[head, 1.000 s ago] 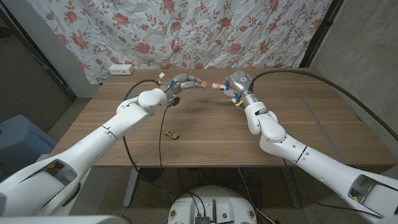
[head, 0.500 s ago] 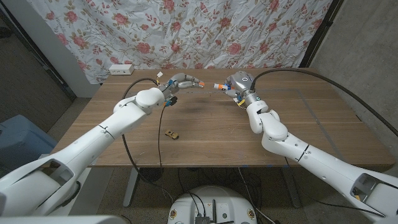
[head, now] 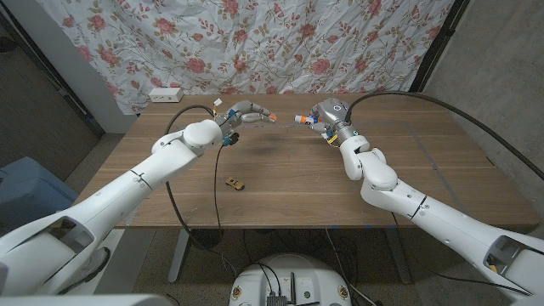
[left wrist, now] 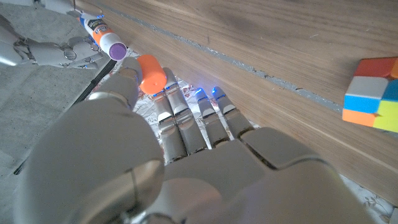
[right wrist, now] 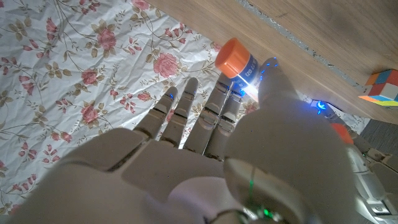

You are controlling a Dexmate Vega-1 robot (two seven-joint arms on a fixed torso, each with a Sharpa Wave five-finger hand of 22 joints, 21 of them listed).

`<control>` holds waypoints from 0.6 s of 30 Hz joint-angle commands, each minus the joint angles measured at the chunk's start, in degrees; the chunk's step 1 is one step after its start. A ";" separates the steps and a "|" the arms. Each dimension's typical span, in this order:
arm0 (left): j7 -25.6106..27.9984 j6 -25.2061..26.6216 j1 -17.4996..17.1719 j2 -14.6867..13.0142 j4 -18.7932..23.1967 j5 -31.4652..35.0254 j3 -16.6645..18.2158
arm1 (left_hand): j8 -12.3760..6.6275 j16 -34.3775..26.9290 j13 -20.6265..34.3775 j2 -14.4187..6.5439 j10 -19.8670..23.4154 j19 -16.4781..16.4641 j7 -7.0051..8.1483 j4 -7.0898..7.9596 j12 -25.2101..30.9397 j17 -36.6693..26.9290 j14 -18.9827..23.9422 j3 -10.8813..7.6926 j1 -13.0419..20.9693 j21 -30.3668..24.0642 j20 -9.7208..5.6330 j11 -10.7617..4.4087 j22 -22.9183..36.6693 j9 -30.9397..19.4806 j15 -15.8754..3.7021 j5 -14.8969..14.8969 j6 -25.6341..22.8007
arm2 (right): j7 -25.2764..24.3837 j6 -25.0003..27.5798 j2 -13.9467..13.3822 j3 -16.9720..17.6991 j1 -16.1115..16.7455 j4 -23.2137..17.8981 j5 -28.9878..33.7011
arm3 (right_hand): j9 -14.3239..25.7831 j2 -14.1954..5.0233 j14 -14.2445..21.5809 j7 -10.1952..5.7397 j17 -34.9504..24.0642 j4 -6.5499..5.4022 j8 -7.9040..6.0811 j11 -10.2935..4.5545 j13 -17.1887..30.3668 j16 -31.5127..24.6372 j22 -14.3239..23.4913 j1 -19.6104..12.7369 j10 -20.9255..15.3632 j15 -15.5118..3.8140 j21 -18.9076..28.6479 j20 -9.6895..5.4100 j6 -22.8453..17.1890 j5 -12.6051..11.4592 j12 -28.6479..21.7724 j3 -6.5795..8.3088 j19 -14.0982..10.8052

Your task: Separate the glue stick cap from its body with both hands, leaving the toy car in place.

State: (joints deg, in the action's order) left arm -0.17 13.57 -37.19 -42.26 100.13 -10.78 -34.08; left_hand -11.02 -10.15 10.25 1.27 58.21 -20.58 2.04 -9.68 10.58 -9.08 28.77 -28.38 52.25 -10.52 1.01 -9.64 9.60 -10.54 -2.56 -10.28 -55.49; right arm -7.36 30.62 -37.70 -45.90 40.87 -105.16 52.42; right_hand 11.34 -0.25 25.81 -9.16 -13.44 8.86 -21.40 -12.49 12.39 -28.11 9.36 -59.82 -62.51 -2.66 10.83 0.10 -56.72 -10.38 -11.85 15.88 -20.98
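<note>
The glue stick is in two pieces above the far middle of the table. My left hand [head: 252, 112] pinches the orange cap [left wrist: 151, 73] between thumb and fingers. My right hand [head: 328, 114] grips the glue stick body [head: 300, 118], a white and blue tube whose purple tip [left wrist: 115, 48] points at the cap across a small gap. The body's orange base [right wrist: 231, 56] shows in the right wrist view. The small toy car [head: 235, 182] lies on the wooden table [head: 280, 183], nearer the front and apart from both hands.
A colourful puzzle cube [left wrist: 373, 93] sits on the table near the hands. A white power strip [head: 165, 94] lies at the back left edge. Black cables [head: 174, 200] run along both arms. A floral cloth [head: 280, 42] hangs behind.
My two hands have drawn apart, the right one shifting to the right with the glue stick body. The gap between cap and body has widened. The toy car has not moved.
</note>
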 commanded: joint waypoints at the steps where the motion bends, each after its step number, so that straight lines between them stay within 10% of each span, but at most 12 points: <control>1: -1.15 2.82 1.26 -2.27 1.94 5.09 -1.43 | -0.06 0.02 0.30 -0.63 -1.02 0.31 -0.45 -0.01 -0.17 -0.18 -0.28 0.23 0.04 0.06 -0.16 -0.93 0.00 -0.32 -4.27 -0.27 -0.77 | 1.70 -0.03 -1.10 1.01 0.51 -0.82 -1.91 | 0.32 -1.49 0.72 -3.86 -0.28 -0.01 -0.19 0.04 0.12 -0.17 0.18 -1.88 0.31 -7.34 0.03 -0.22 -3.79 -0.23 0.08 -0.06 -0.43; 18: -5.21 6.21 4.11 -5.05 3.68 12.24 -3.52 | 0.08 0.12 0.31 -0.69 -1.11 0.67 -0.37 0.06 -0.11 -0.22 -1.03 0.63 -0.17 0.10 -0.13 -0.90 0.00 -0.33 -4.20 -0.26 -0.42 | 0.46 -2.61 -2.95 2.04 1.11 0.88 -5.46 | 0.31 -1.63 0.98 -3.84 -0.18 -0.15 0.07 0.03 0.14 -0.05 0.18 -1.61 0.53 -7.33 0.09 -0.27 -3.41 -0.24 0.06 -0.12 -0.78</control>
State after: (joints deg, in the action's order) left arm -2.91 17.83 -34.72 -45.64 102.78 -3.04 -36.33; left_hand -10.67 -10.15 10.25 1.05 58.19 -20.17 2.03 -9.61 10.58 -9.23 27.93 -27.97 52.02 -10.52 0.61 -9.63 9.60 -10.54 -2.77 -10.28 -55.49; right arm -6.09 29.81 -39.38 -44.44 41.61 -105.30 49.03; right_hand 11.34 -1.22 26.35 -9.38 -13.44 8.86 -20.94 -12.39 12.34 -28.11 9.35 -60.80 -61.58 -2.56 10.83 -0.31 -56.49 -10.36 -11.69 15.88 -21.38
